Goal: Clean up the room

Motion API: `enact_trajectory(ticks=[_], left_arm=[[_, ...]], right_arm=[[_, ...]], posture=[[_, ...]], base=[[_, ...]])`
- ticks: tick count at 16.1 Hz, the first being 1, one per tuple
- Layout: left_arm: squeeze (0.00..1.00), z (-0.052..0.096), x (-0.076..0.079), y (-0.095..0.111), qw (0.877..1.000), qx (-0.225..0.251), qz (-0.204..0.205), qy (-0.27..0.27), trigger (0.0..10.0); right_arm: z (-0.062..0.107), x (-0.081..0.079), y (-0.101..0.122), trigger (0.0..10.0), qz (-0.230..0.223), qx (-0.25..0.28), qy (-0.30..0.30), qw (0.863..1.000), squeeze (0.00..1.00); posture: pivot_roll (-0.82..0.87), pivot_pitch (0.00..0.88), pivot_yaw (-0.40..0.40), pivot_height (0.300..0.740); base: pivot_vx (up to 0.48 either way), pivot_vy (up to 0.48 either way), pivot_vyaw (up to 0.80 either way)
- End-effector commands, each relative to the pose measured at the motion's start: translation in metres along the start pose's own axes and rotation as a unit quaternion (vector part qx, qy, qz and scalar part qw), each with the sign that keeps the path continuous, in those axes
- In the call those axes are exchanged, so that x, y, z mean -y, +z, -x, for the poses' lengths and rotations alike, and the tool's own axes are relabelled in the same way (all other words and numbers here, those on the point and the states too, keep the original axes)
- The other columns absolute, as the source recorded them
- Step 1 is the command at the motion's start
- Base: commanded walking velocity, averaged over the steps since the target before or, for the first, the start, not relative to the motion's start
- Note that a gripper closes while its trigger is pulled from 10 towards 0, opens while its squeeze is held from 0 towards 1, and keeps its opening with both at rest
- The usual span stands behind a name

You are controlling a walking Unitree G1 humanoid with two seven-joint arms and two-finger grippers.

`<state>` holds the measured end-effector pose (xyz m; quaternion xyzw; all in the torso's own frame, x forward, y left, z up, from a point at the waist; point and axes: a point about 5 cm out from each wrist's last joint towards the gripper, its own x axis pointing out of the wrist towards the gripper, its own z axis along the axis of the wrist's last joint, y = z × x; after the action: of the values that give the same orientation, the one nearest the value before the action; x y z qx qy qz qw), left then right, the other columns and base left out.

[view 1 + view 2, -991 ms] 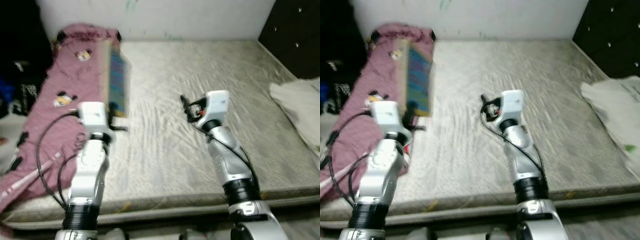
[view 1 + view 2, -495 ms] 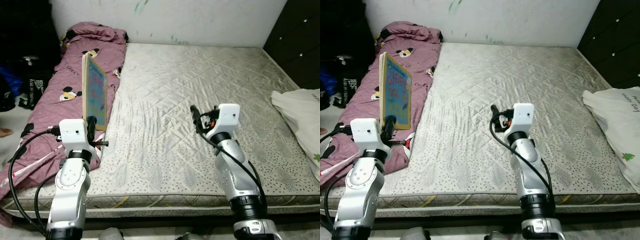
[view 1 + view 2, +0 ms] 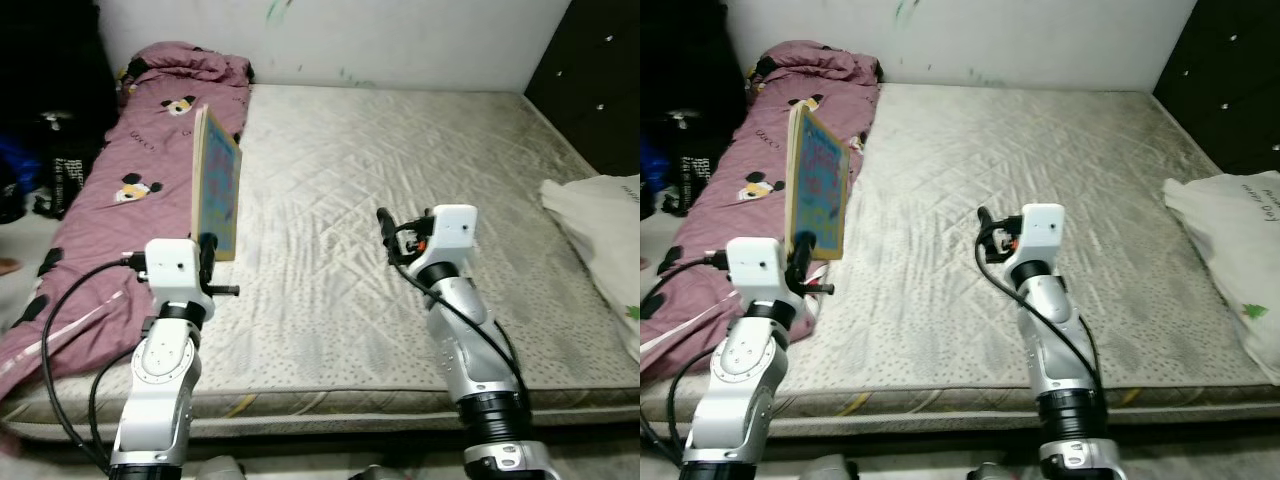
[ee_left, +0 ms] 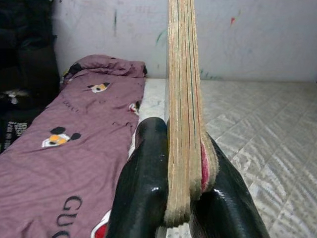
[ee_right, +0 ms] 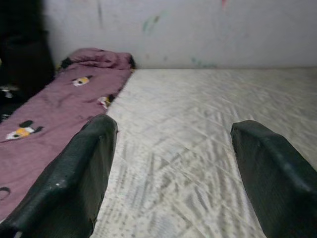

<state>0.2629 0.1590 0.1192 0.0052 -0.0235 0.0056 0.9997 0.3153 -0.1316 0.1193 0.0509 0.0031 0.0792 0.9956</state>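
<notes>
My left gripper (image 3: 207, 243) is shut on a thin picture book (image 3: 216, 194) with a blue cover, held upright on its edge above the left part of the bare mattress (image 3: 400, 170). In the left wrist view the book (image 4: 182, 99) stands edge-on between the two black fingers (image 4: 143, 183). My right gripper (image 3: 384, 222) is open with nothing in it, raised over the middle of the mattress. Its two fingers (image 5: 74, 173) stand wide apart in the right wrist view. A purple blanket (image 3: 120, 190) with cartoon mice lies along the mattress's left side.
A white pillow lies at the mattress's right edge. A dark headboard (image 3: 600, 70) stands at the back right. Dark bags (image 3: 45, 150) sit on the floor at the left. A marked white wall (image 3: 400, 35) runs behind the bed.
The blur has cleared. The left gripper still holds the book upright; over the last half second both sit a little further right in view. The right gripper stays open.
</notes>
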Motion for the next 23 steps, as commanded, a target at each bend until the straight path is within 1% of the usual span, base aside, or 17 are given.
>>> enact_trajectory(ticks=[1,3,7,10,12,16,17,20,23], left_arm=[[0.00,-0.006,0.002,0.019,0.999,0.042,0.014,0.012,10.0],[0.00,-0.005,0.000,0.018,0.999,0.040,0.022,0.021,10.0],[0.00,-0.004,0.004,0.016,0.999,0.037,0.026,0.019,10.0],[0.00,-0.002,0.006,0.016,0.999,0.036,0.031,0.023,10.0],[0.00,-0.001,0.004,0.015,0.998,0.035,0.035,0.033,10.0],[0.00,-0.006,0.005,0.015,0.999,0.035,0.035,0.023,10.0],[0.00,-0.011,0.009,0.016,0.999,0.035,0.035,0.010,10.0],[0.00,-0.020,0.015,0.017,0.999,0.036,0.035,-0.005,10.0],[0.00,-0.027,0.020,0.017,0.999,0.038,0.029,-0.019,10.0]], right_arm=[[-0.002,0.003,0.008,10.0,0.012,0.011,-0.002,1.000,0.00],[-0.003,0.003,0.009,10.0,0.013,0.010,0.001,1.000,0.00],[-0.005,0.003,0.009,10.0,0.020,0.007,0.009,1.000,0.00],[-0.008,-0.002,0.008,10.0,0.022,0.002,0.024,0.999,0.00],[-0.011,-0.006,0.010,10.0,0.023,0.003,0.031,0.999,0.00],[-0.012,-0.004,0.010,10.0,0.025,0.008,0.024,0.999,0.00],[-0.010,-0.001,0.010,10.0,0.026,0.011,0.016,0.999,0.00],[-0.008,0.004,0.011,10.0,0.025,0.020,-0.003,0.999,0.00],[-0.008,0.006,0.008,10.0,0.021,0.025,-0.018,0.999,0.00]], posture=[[-0.06,0.000,-0.044,0.740],[-0.06,0.000,-0.044,0.740],[-0.05,0.000,-0.066,0.740],[-0.03,0.000,-0.090,0.740],[-0.03,0.000,-0.094,0.740],[-0.05,0.000,-0.057,0.740],[-0.07,0.000,-0.037,0.740],[-0.10,0.000,0.002,0.740],[-0.11,0.000,0.033,0.740]], base=[[0.000,0.000,0.00],[0.000,-0.261,0.00],[0.000,-0.340,0.00],[0.000,-0.431,0.00],[0.000,-0.450,0.00],[0.000,-0.449,0.00],[0.000,-0.450,0.00],[0.000,-0.442,0.00],[0.000,0.000,0.00]])
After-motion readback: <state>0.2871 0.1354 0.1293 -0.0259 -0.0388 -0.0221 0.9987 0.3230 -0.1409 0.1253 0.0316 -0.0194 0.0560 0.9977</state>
